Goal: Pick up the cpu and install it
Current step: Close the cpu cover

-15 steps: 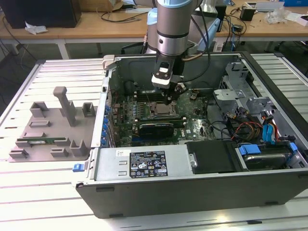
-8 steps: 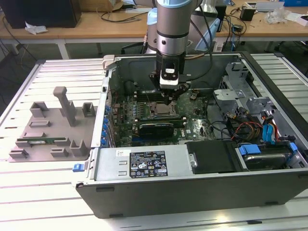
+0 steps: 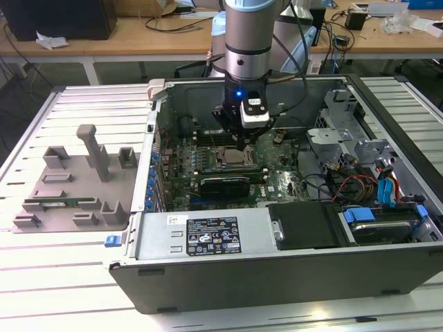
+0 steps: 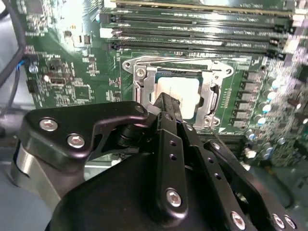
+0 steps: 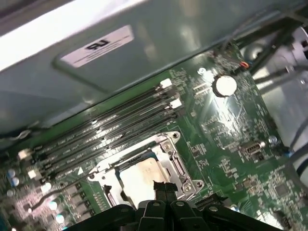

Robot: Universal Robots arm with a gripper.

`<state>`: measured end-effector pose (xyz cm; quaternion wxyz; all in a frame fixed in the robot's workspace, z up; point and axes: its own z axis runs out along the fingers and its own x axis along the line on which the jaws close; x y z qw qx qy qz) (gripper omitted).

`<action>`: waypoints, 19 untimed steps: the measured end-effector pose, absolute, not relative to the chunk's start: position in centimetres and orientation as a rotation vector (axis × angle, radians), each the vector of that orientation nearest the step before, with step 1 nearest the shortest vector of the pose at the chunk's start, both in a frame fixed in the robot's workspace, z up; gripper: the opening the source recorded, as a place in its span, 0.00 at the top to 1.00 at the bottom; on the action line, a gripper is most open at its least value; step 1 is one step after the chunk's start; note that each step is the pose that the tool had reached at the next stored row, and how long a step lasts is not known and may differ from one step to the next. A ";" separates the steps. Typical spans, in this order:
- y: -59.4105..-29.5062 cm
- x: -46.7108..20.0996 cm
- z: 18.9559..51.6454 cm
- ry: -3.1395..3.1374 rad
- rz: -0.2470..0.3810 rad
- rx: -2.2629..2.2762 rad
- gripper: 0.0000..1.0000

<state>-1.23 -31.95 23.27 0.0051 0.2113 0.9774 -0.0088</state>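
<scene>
The cpu (image 4: 182, 90) (image 5: 143, 176), a pale silvery square, lies flat inside the metal socket frame (image 4: 211, 91) (image 5: 177, 166) on the green motherboard (image 3: 277, 176). In the exterior view the socket (image 3: 234, 158) sits in the middle of the open computer case. My gripper (image 3: 242, 143) (image 4: 166, 102) (image 5: 161, 186) hangs just above the socket. Its two black fingertips are pressed together with nothing between them, over one edge of the cpu. Whether the tips touch the cpu I cannot tell.
Memory slots (image 4: 192, 24) (image 5: 106, 137) run beside the socket. A black card (image 3: 225, 184), a power supply (image 3: 304, 225) and cables (image 3: 360, 185) crowd the case, and its metal walls (image 3: 277, 273) rise around it. A grey fixture tray (image 3: 76, 187) stands at the exterior view's left.
</scene>
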 end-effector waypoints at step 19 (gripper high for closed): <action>-32.0 -1.2 23.0 3.127 -0.023 -0.030 0.89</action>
